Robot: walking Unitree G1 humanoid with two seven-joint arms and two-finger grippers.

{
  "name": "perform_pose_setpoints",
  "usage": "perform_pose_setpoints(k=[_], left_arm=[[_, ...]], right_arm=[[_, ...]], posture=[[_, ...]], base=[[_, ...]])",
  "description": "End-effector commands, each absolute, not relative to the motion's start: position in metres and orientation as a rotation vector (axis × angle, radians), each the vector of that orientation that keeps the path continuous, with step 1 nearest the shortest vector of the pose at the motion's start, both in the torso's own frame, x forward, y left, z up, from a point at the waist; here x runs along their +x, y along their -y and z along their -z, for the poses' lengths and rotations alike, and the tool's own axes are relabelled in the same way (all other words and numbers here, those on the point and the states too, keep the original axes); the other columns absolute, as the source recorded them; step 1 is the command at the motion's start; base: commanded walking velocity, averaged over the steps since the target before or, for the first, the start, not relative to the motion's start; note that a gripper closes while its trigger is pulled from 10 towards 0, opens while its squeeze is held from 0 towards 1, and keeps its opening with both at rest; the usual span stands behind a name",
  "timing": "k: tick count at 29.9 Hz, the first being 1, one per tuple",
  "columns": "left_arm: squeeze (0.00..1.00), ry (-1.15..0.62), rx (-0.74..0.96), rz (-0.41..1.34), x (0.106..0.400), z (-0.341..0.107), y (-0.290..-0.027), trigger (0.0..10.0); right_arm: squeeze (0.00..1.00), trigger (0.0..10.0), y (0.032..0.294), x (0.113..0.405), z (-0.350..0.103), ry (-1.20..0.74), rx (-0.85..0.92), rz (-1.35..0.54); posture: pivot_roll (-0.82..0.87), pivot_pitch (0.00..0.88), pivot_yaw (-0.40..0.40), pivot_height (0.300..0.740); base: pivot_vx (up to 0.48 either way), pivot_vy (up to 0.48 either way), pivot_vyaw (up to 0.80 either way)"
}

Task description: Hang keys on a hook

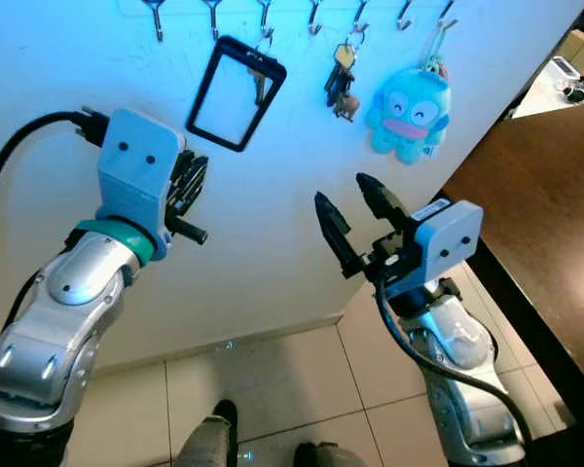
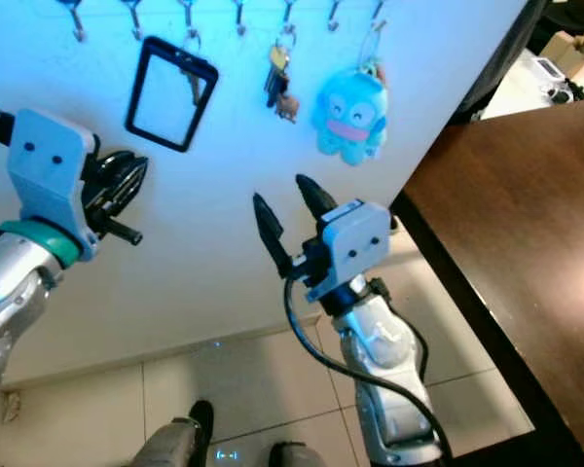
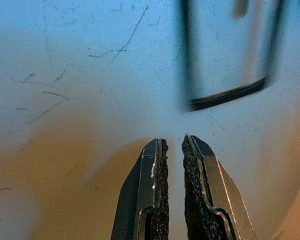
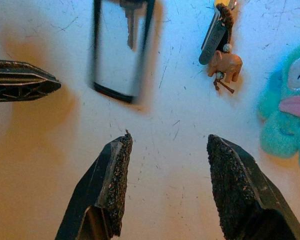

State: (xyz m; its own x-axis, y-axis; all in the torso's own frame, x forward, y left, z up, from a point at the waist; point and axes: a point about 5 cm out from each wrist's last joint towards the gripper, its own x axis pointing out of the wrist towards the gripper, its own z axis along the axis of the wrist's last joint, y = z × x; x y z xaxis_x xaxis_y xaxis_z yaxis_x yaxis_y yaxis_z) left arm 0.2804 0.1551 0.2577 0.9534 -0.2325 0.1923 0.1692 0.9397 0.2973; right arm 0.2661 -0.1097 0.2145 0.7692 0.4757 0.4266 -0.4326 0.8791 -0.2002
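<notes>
Left eye view: keys (image 1: 260,78) hung on a hook (image 1: 264,19) (hanging apparently complete); right pincer (image 1: 355,216) gaped empty, left pincer (image 1: 189,183) nearly closed; next, withdraw both.

The wall (image 1: 273,253) was white with a blue cast and fine dark scratches. A black frame (image 1: 236,93) hung beside dark keys (image 1: 339,83) with a yellow cap and a tan elephant charm (image 4: 225,66). The plush (image 1: 409,112) was turquoise with a pink mouth. The tabletop (image 1: 545,204) was dark brown, the floor (image 1: 273,389) pale tile. The fingers (image 4: 115,175) were black.
</notes>
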Motion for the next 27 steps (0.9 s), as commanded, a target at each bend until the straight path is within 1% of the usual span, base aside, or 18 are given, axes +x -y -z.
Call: perform_pose_setpoints(k=[1, 4, 6, 10, 13, 18, 21, 27], left_arm=[[0.0, 0.266, 0.323, 0.174, 0.282, -0.261, -0.159, 10.0], [0.0, 0.283, 0.343, 0.158, 0.283, -0.264, -0.16, 10.0], [0.0, 0.287, 0.362, 0.129, 0.282, -0.265, -0.168, 10.0], [0.0, 0.285, 0.349, 0.117, 0.28, -0.266, -0.172, 10.0], [0.0, 0.294, 0.346, 0.137, 0.277, -0.267, -0.17, 10.0], [0.0, 0.316, 0.323, 0.179, 0.276, -0.269, -0.164, 10.0], [0.0, 0.334, 0.272, 0.219, 0.278, -0.276, -0.158, 10.0], [0.0, 0.331, 0.286, 0.237, 0.279, -0.275, -0.156, 10.0]], right_arm=[[0.0, 10.0, 0.111, 0.265, -0.217, 0.49, -0.098, -0.489], [0.0, 10.0, 0.111, 0.265, -0.217, 0.488, -0.101, -0.491], [0.0, 10.0, 0.113, 0.261, -0.214, 0.47, -0.095, -0.485], [0.0, 10.0, 0.116, 0.257, -0.211, 0.446, -0.084, -0.47], [0.0, 10.0, 0.118, 0.257, -0.208, 0.427, -0.084, -0.458], [0.0, 10.0, 0.12, 0.261, -0.212, 0.434, -0.076, -0.446], [0.0, 10.0, 0.119, 0.267, -0.218, 0.454, -0.075, -0.443], [0.0, 10.0, 0.119, 0.27, -0.22, 0.464, -0.084, -0.435]], posture=[[0.02, 0.124, 0.05, 0.74], [0.02, 0.124, 0.05, 0.74], [0.01, 0.131, 0.056, 0.74], [0.01, 0.13, 0.058, 0.74], [0.01, 0.132, 0.06, 0.74], [0.01, 0.131, 0.059, 0.74], [0.02, 0.123, 0.048, 0.74], [0.02, 0.112, 0.047, 0.74]], base=[[0.0, 0.0, 0.0], [0.0, 0.0, 0.0], [0.0, 0.0, 0.0], [0.0, 0.0, 0.0], [0.0, 0.0, -0.55], [0.0, 0.0, -0.8], [0.0, 0.0, -0.8], [0.0, 0.0, -0.8]])
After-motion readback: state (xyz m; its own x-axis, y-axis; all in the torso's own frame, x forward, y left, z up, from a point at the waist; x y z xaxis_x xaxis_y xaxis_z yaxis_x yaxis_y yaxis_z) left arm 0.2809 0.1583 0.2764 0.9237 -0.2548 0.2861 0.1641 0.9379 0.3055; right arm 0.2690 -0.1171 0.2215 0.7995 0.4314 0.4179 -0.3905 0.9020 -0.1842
